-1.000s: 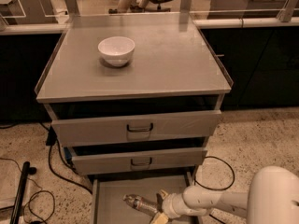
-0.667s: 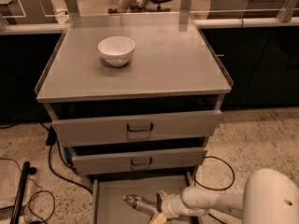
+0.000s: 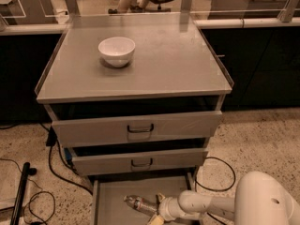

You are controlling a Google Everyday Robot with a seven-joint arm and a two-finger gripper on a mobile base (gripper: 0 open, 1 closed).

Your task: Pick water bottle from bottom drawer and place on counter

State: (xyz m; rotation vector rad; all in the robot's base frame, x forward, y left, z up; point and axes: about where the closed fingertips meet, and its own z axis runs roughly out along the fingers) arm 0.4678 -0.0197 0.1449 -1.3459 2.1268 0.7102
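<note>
Camera view: water bottle [image 3: 139, 203] lies left-to-right in the bottom drawer [image 3: 108, 205], one end apparently touching the pincer [image 3: 158, 209] beside it. Pincer is fully open.

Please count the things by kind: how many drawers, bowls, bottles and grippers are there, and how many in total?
Drawers: 3 (top drawer, middle drawer, bottom drawer)
Bowls: 1 (bowl on the counter)
Bottles: 1 (water bottle lying in the bottom drawer)
Grippers: 1 (gripper in the bottom drawer, beside the bottle)
Total: 6
</note>
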